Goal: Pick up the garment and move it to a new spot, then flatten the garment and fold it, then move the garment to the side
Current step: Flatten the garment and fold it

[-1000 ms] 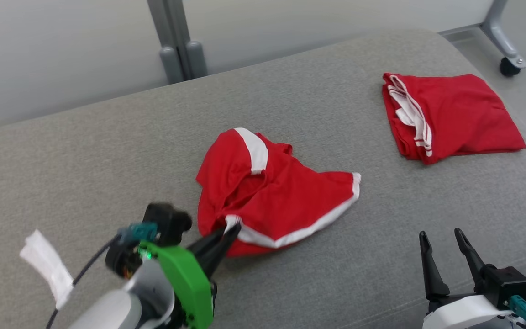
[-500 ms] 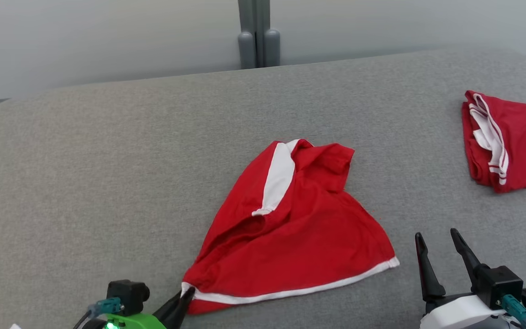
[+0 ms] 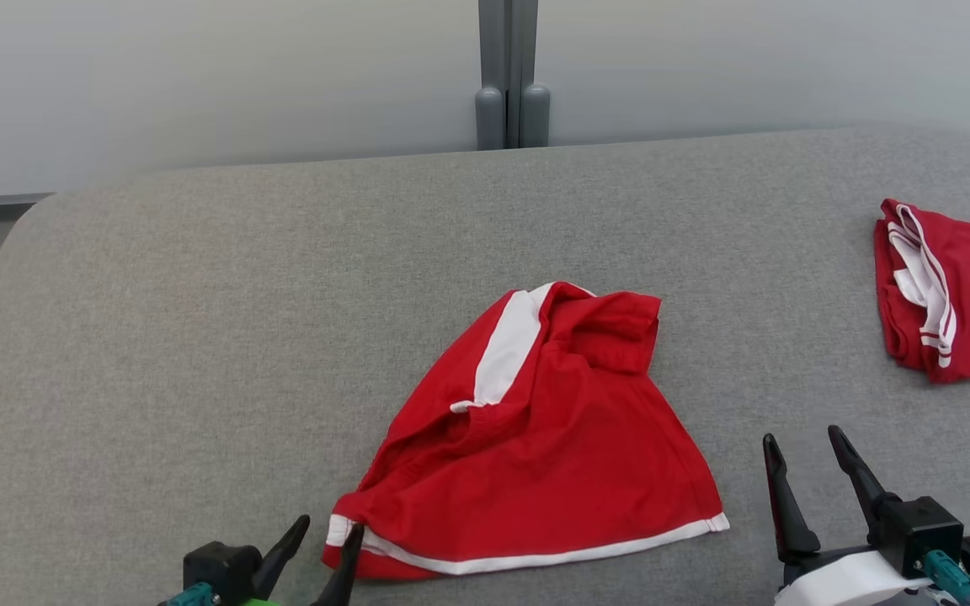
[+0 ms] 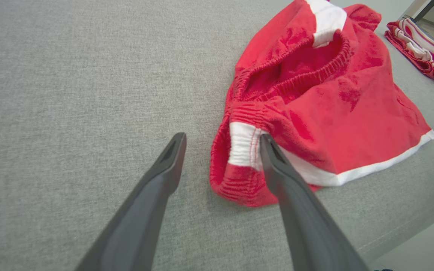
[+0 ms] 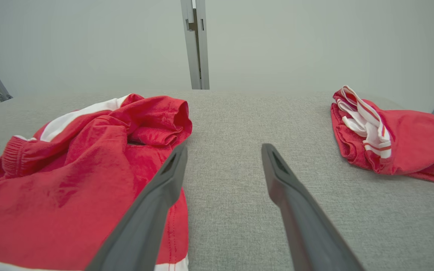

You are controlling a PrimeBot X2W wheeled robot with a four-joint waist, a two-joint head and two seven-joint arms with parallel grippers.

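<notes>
- A grey fabric-covered surface stretches in front of a pale wall, with a grey post behind it.
- The garment, red shorts with white trim, lies crumpled at the middle of the surface near its front edge. Its far part is bunched over on itself.
- A second red garment, folded, sits well apart at the right.
- The left gripper is low at the garment's near left corner, jaws spread. In the left wrist view one finger touches the white band there, and the other is over bare surface beside it.
- The right gripper hovers just beside the right end of the hem, jaws spread and holding nothing.
- The garment appears to be at its new spot, so flattening looks like the step in hand.
- To flatten it well, pinch one near corner in each gripper and draw them apart until the hem is taut.
- Then drag low across the surface so that friction unrolls the bunched part. Keep the cloth from sliding off the front edge.
</notes>
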